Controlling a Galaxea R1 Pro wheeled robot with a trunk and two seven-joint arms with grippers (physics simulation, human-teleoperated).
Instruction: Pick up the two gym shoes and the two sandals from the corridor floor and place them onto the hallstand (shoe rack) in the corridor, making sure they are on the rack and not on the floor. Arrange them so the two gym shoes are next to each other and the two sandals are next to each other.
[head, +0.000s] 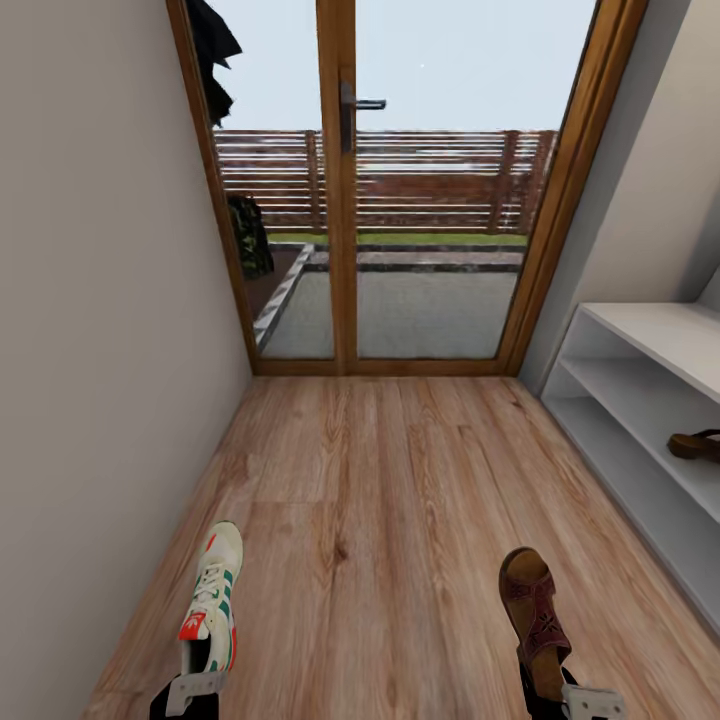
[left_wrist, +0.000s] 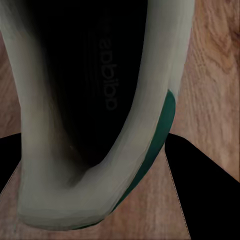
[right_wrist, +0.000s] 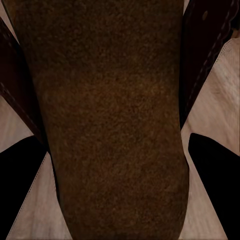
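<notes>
Fingers of the left gripper (head: 192, 690), at the lower left of the head view, clench a sneaker (head: 213, 598) by its heel, those of the right gripper (head: 575, 697) clench a brown sandal (head: 535, 612), both above the wood floor (head: 400, 500), while another sandal (head: 697, 445) lies on the shoe rack (head: 640, 400) at the right edge.

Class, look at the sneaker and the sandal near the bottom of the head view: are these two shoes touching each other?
Apart. The head view shows bare wooden floor between the sneaker and the sandal.
</notes>
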